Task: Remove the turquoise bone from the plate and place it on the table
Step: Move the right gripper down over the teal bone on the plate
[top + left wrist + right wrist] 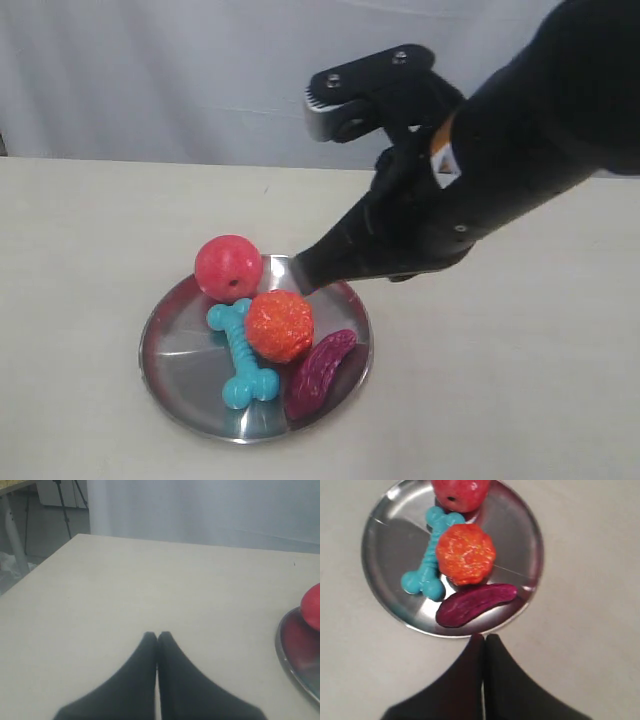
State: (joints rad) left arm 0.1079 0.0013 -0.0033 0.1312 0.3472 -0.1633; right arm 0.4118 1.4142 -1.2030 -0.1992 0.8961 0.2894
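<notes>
Four toys lie on one round steel plate (pixel 168 352): one turquoise bone (pixel 241 356), one red ball (pixel 228 267), one orange ball (pixel 279 325) with a bumpy skin, and one dark purple piece (pixel 318 372) of long curved shape. The plate stands on the cream counter (pixel 80 250).

The turquoise bone is on the plate, in its middle part. One knobbed end is near the red ball, the other end points to the near rim. The orange ball is just beside its shaft, and the purple piece lies on the other side of the orange ball.

Two hands are in view. The right hand (pixel 301 273) has its two fingers pressed together and grips nothing. Its tip is high over the counter, well away from the red ball and apart from the bone; the orange ball is between the tip and most of the bone. The left hand (pixel 158 636) is also closed and empty, over bare counter, well apart from the plate.

One orange and white sticker (pixel 440 160) is on the right arm, too small to read.
</notes>
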